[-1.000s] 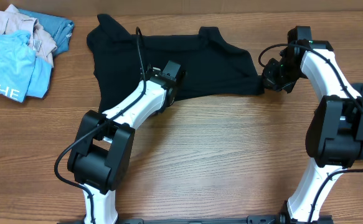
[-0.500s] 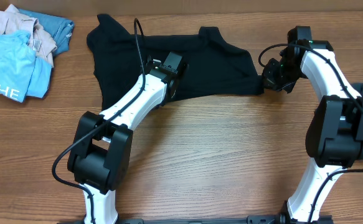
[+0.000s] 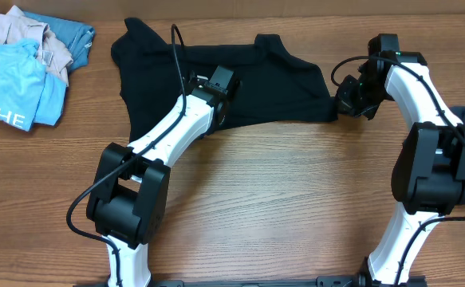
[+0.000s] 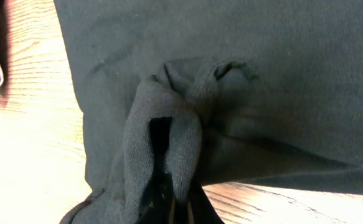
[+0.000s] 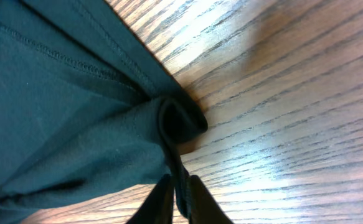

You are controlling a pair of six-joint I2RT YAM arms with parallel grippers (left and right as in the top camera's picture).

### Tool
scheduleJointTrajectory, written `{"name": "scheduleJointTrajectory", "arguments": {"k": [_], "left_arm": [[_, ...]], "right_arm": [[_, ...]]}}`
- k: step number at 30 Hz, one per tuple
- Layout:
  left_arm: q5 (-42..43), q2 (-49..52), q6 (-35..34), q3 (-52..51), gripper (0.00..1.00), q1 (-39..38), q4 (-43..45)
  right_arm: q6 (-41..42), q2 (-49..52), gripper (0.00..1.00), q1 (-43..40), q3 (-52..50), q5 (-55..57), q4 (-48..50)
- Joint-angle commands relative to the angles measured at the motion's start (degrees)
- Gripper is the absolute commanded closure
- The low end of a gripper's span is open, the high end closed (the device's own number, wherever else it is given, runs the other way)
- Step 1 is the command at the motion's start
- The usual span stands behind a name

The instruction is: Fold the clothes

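Note:
The black T-shirt (image 3: 216, 72) lies spread across the far middle of the table. My left gripper (image 3: 216, 100) sits over its near hem, shut on a bunched fold of the black T-shirt (image 4: 169, 143). My right gripper (image 3: 345, 102) is at the shirt's right corner, shut on a thin pinch of the black T-shirt (image 5: 175, 124), which looks dark teal in the right wrist view. The fingers (image 5: 200, 199) clamp the cloth just above the wood. More clothes (image 3: 21, 68), light blue with white letters, beige and teal, lie piled at the far left.
The wooden table (image 3: 280, 199) is bare in front of the shirt. The bases of both arms stand at the near edge, left (image 3: 124, 207) and right (image 3: 431, 179). The pile of clothes reaches the table's left edge.
The left gripper has shifted slightly farther over the shirt, still pinching the hem fold. The right arm has stayed put.

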Motion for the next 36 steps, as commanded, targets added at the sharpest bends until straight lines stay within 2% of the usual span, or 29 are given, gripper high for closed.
{"name": "scheduleJointTrajectory", "arguments": {"k": [1,5,9,10,11,12,15,18,23,28,30,32,33,34,35,36], "left_arm": [[2.2,0.8,-2.4,3.0,0.96,-0.5,-1.9],[9.1,-1.8,-3.5,10.3,0.96,-0.5,-7.5],[9.8,-6.7,-3.3,12.4,0.96,-0.3,-8.1],[9.8,-6.7,-3.3,12.4,0.96,-0.3,-8.2],[9.8,-6.7,-3.3,12.4,0.96,-0.3,-8.6],[9.8,-6.7,-3.3,12.4,0.96,-0.3,-9.0],[9.9,-6.6,-3.3,12.4,0.96,-0.3,-8.8],[10.3,-6.6,-3.3,12.4,0.96,-0.3,-8.7],[10.3,-6.6,-3.3,12.4,0.96,-0.3,-8.7],[10.2,-6.6,-3.3,12.4,0.96,-0.3,-8.7],[10.3,-6.6,-3.3,12.4,0.96,-0.3,-8.7],[10.3,-6.6,-3.3,12.4,0.96,-0.3,-8.7],[10.3,-6.6,-3.3,12.4,0.96,-0.3,-8.8],[10.3,-6.6,-3.3,12.4,0.96,-0.3,-8.8],[10.3,-6.6,-3.3,12.4,0.96,-0.3,-8.8],[10.3,-6.6,-3.3,12.4,0.96,-0.3,-8.8]], "right_arm": [[0.3,-1.6,0.96,-0.5,1.6,-0.1,-0.3],[1.7,-1.7,0.96,-0.5,1.6,-2.2,-0.1],[1.8,-1.7,0.96,-0.5,1.6,-1.2,-0.5],[1.8,-1.7,0.92,-0.6,1.6,0.5,-1.0],[1.8,-1.7,0.73,-0.7,1.6,2.9,-2.0],[1.8,-1.6,0.42,-0.9,1.6,5.0,-3.3],[1.7,-1.6,0.17,-1.1,1.5,8.9,-6.2],[1.6,-1.6,0.15,-1.2,1.5,8.5,-6.1],[1.6,-1.6,0.16,-1.0,-0.5,2.0,-0.8],[1.6,-1.5,0.25,-1.0,-5.3,-1.8,5.6],[1.6,-1.5,0.34,-1.0,-6.7,-2.1,6.9],[1.7,-1.5,0.48,-1.0,-6.9,-2.3,7.5],[1.7,-1.5,0.62,-1.0,-6.9,-3.4,8.0],[1.7,-1.5,0.67,-1.0,-7.0,-4.3,8.4],[1.7,-1.5,0.78,-1.0,-7.0,-5.0,8.8],[1.8,-1.5,0.95,-1.0,-7.0,-5.0,9.0]]}}
